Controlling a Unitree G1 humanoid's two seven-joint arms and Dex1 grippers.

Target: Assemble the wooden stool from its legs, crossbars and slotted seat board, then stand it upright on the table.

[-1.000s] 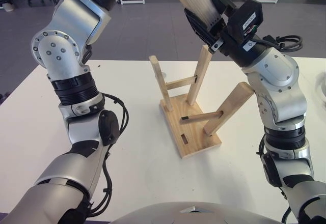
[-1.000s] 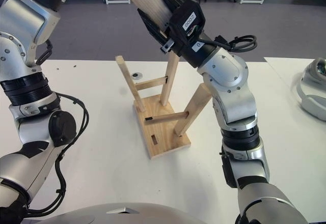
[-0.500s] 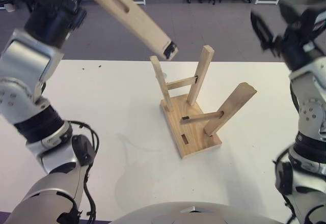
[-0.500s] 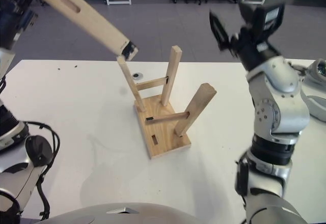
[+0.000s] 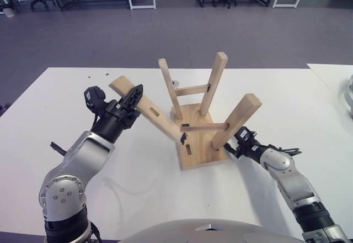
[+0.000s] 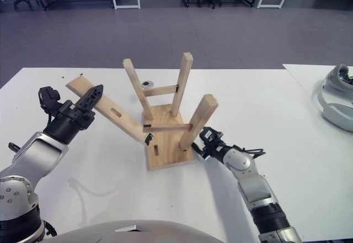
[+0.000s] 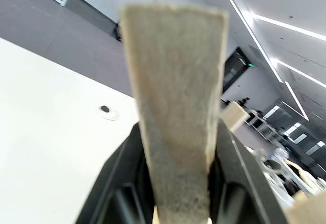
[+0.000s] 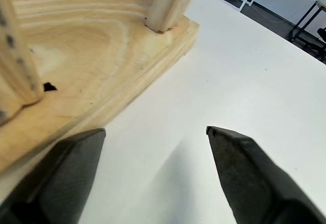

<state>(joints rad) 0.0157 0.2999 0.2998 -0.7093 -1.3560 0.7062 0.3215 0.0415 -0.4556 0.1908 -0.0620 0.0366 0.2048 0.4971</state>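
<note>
While the seat board (image 5: 207, 143) lies flat on the worktop (image 5: 138, 177) with three legs standing up from it, the step in hand looks to be seating the fourth leg (image 5: 151, 110). The left gripper (image 5: 131, 100) holds that leg near its upper end, fingers (image 7: 122, 183) clamped on its two sides. The leg slopes down so that its dark-tipped lower end is at the board's left edge, just beside an open slot (image 5: 188, 149) and the free end of the lower crossbar (image 5: 204, 126). The right gripper (image 5: 239, 143) sits low over the worktop just beside the board's right edge, by the standing leg on that side. Its fingers (image 8: 56, 178) are spread wide with nothing between them.

To do this well, I judge the fourth leg must be raised much nearer to upright before it is pressed, since a foot driven in at this slant would likely jam or lever the board up. The mortise in the leg's side should meet the crossbar's end as the foot goes down, so both joints need lining up together. The right gripper is well placed to steady the board against sliding. Pressure should run slowly along the leg's length. A grip this high gives leverage but little control of the tip, so corrections should be small.
</note>
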